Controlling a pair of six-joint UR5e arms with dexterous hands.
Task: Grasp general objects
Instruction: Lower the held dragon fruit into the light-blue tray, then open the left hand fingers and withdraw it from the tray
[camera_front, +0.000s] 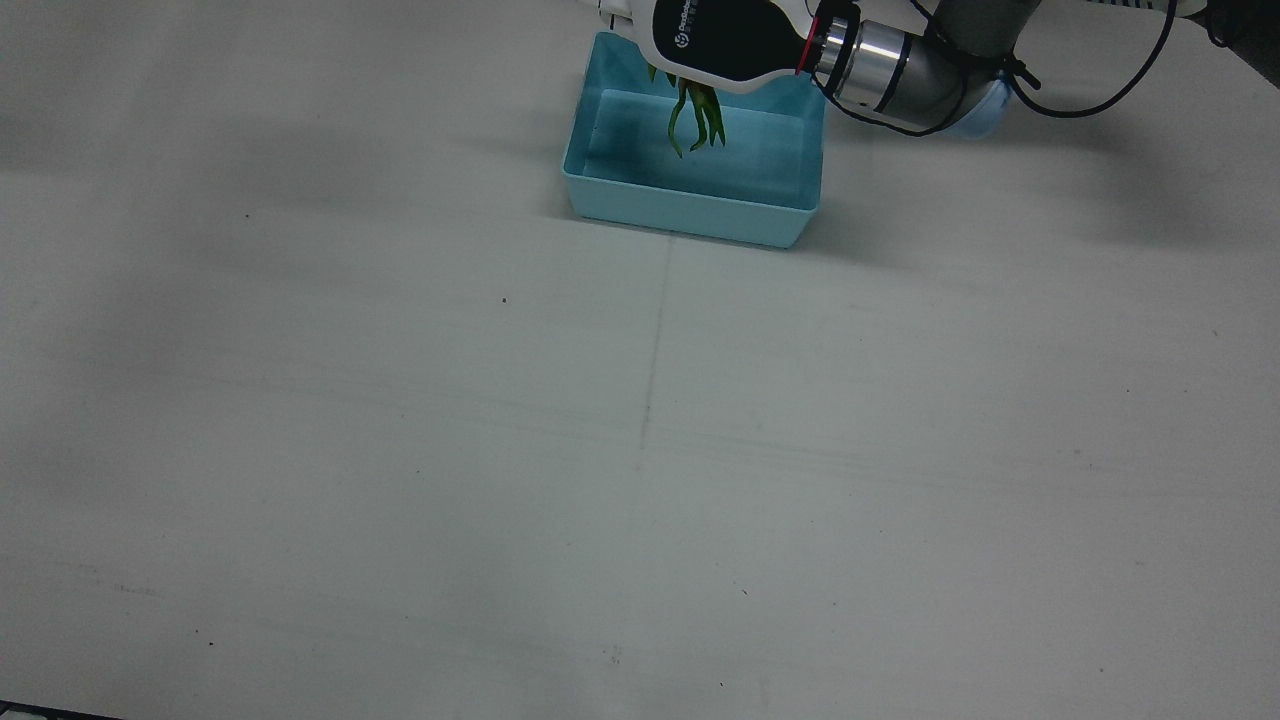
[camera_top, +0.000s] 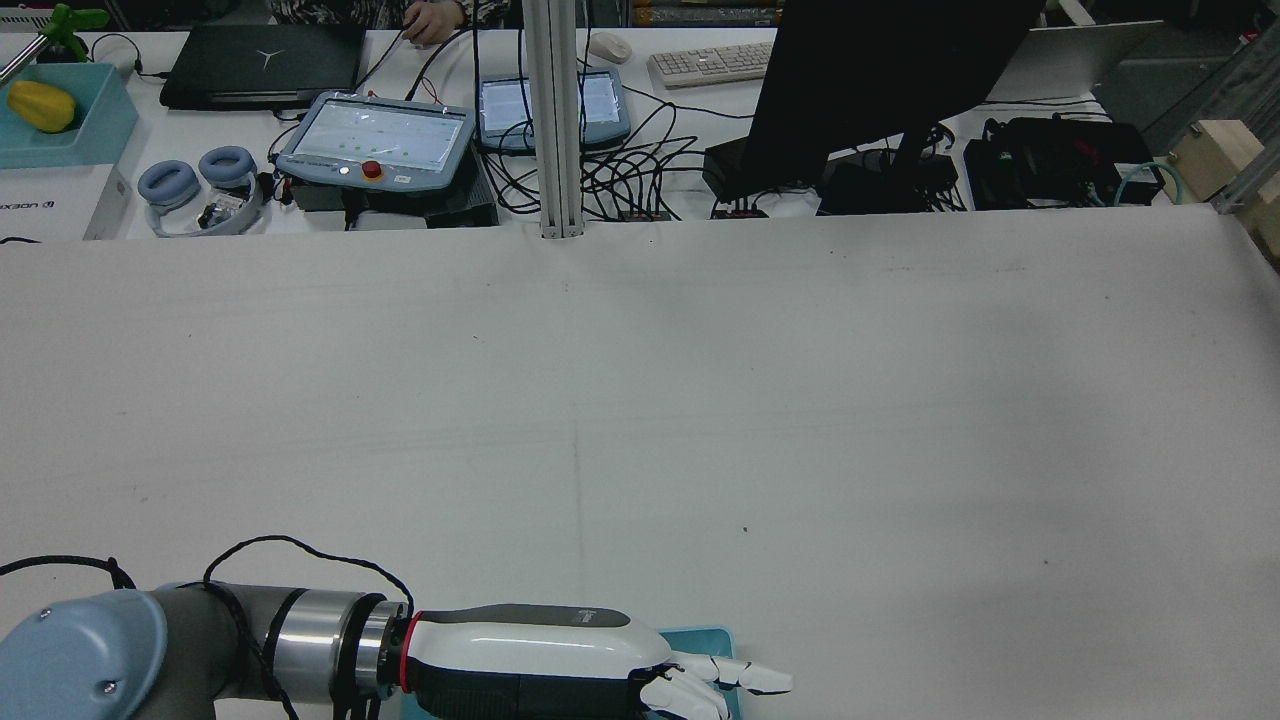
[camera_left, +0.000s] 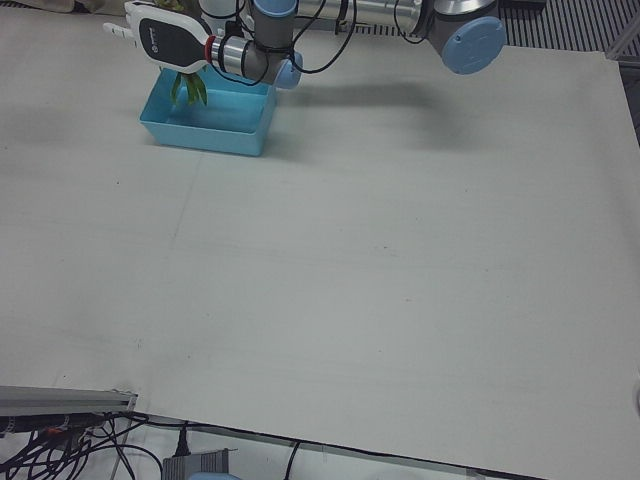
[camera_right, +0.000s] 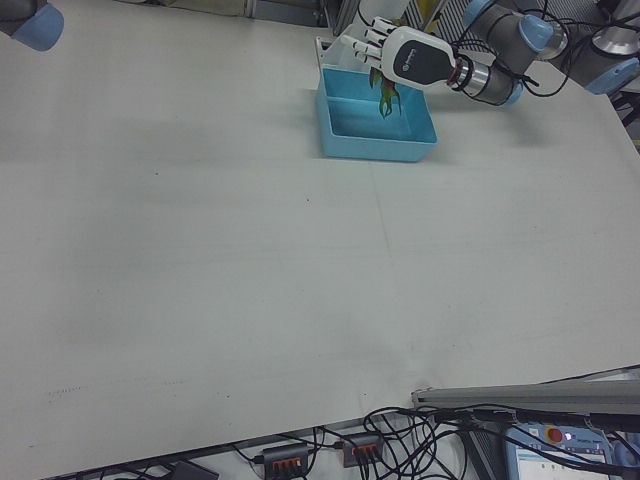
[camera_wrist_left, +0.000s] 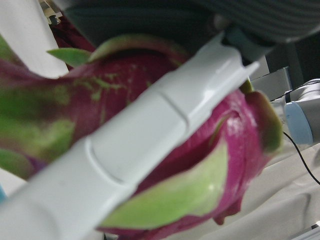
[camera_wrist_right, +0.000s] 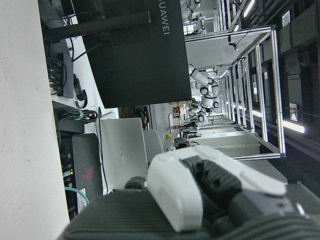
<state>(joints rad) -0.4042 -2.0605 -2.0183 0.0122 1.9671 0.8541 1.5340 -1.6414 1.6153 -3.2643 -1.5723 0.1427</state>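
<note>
My left hand (camera_front: 720, 40) is shut on a dragon fruit (camera_wrist_left: 190, 165), magenta with green scales, and holds it above a light blue bin (camera_front: 690, 215). The fruit's green leaf tips (camera_front: 697, 115) hang down into the bin's open top. A white finger (camera_wrist_left: 150, 125) lies across the fruit in the left hand view. The hand also shows in the rear view (camera_top: 560, 670), the left-front view (camera_left: 165, 42) and the right-front view (camera_right: 400, 55). The bin's floor looks bare. Of my right hand (camera_wrist_right: 200, 195) only a part shows in its own view, and its fingers are hidden.
The bin (camera_left: 205, 140) stands near the robot's edge of the white table (camera_front: 640, 450). Beyond the table's far edge stand a monitor (camera_top: 880, 80), teach pendants (camera_top: 375, 135) and cables. A blue tray with a yellow fruit (camera_top: 40, 105) sits at far left.
</note>
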